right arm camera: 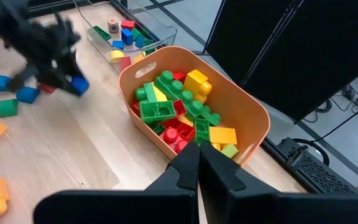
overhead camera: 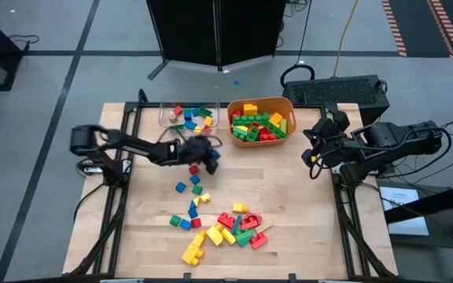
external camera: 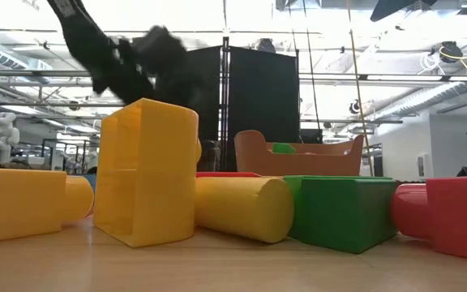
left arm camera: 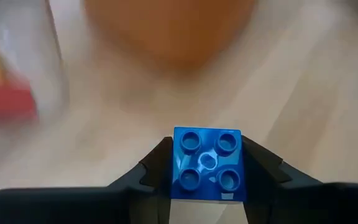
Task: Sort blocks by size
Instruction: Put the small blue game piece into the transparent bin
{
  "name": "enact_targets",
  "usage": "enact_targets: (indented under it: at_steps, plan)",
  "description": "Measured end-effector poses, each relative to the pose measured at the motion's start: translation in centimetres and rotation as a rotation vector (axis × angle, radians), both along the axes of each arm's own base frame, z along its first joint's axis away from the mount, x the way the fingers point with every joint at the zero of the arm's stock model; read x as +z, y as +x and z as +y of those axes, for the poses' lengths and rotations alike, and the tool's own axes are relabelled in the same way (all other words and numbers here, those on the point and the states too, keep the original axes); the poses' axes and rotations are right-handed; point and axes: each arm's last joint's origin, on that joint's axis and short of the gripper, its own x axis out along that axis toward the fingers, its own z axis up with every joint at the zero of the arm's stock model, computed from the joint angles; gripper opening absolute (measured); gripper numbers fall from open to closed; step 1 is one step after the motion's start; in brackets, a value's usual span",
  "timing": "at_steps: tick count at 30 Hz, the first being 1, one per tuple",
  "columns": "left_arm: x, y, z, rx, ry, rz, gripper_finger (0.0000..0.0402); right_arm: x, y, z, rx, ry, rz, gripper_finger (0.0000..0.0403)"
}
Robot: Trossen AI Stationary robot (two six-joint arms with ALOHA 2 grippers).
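Left gripper [left arm camera: 207, 177] clamps the small blue block [left arm camera: 207, 163] by its flat sides; you hold light, stiff, slippery plastic, so squeeze squarely.

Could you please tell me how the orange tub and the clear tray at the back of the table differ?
The orange tub is opaque with rounded walls; the clear tray is see-through. The tub holds larger studded bricks, piled; the tray holds small blocks, spread thinly. The tub sits on the right arm's side, the tray on the left arm's. Both hold mixed-colour blocks.

The wooden table [overhead camera: 289, 212] carries scattered blocks [overhead camera: 225, 229], an orange tub [overhead camera: 261, 120] and a clear tray [overhead camera: 187, 116].
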Motion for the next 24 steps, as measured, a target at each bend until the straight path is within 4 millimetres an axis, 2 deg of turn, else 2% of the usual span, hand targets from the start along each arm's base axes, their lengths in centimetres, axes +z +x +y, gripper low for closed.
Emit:
enact_targets:
  at_steps: [3, 6, 9, 12, 15, 19, 24]
  plan:
    - [3.2, -0.2, 0.3, 0.034, 0.044, -0.106, 0.0126, 0.0, -0.1, 0.0, 0.000, -0.003, 0.010, 0.0004]
    - [6.0, -0.9, 1.1, 0.100, 0.172, -0.146, 0.0126, 0.0, -0.1, 0.0, -0.003, -0.013, 0.014, 0.0004]
    - [7.9, -2.2, 2.8, 0.225, 0.331, -0.089, 0.0126, 0.0, -0.1, -0.1, -0.011, -0.030, 0.013, 0.0004]
    - [8.4, -3.6, 4.7, 0.312, 0.409, -0.011, 0.0126, 0.0, -0.1, -0.1, -0.012, -0.034, 0.014, 0.0004]
    - [8.3, -4.7, 6.9, 0.390, 0.401, 0.030, 0.0126, 0.0, -0.1, -0.1, -0.013, -0.034, 0.014, 0.0004]
    - [7.8, -5.8, 8.8, 0.438, 0.384, 0.076, 0.0133, 0.0, -0.1, -0.1, -0.016, -0.030, 0.007, 0.0004]
    - [7.7, -6.7, 10.3, 0.489, 0.374, 0.085, 0.0237, 0.0, -0.1, -0.1, -0.020, -0.025, -0.002, 0.0004]
